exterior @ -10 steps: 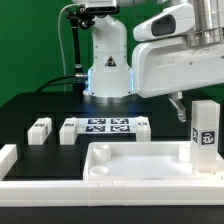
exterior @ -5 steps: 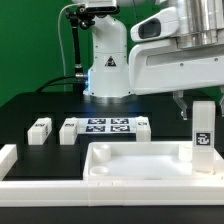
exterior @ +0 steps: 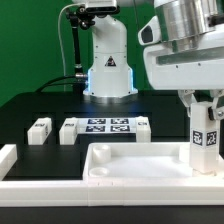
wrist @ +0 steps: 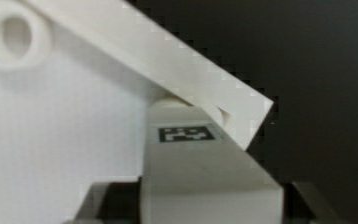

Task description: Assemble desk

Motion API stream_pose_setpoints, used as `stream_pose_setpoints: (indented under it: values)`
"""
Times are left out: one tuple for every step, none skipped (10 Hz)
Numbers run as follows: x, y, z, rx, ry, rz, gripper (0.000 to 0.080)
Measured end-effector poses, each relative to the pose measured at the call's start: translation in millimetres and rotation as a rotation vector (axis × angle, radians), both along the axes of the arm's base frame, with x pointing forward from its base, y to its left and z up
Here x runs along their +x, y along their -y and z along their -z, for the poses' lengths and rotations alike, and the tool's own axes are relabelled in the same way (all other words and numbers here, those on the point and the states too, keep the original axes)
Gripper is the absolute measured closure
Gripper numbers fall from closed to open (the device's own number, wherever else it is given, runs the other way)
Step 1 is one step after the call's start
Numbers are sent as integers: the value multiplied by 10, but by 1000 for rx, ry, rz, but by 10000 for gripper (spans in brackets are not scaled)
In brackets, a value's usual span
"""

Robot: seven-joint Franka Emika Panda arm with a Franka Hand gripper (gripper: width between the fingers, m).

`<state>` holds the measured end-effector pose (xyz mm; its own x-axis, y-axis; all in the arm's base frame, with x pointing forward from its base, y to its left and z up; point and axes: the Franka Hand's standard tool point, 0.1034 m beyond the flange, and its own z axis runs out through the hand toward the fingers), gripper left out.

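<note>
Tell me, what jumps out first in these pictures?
The big white gripper at the exterior view's right, clamped on an upright leg. That leg stands in a corner of the tabletop, while loose legs lie on the black table at the left.

A green backdrop stands behind a black table edged by a low white rail.

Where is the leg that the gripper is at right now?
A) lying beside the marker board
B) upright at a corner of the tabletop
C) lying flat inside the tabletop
B: the upright leg stands at the corner of the tabletop on the exterior view's right, with the gripper around its top.
</note>
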<state>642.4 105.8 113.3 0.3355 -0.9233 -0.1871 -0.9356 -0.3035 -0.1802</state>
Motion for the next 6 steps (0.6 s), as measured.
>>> stream_pose_setpoints:
  values:
    - [-3,-10,1,6,-12,45,479]
    - [-6,-23,2,10,-20,79,479]
    - [-6,-23,2,6,-13,48,294]
    - [-7,-21,3,-4,2,-17,294]
    - [-12,-12,13,-40,49,-229,178]
    - [-17,-5,36,-68,103,-473,158]
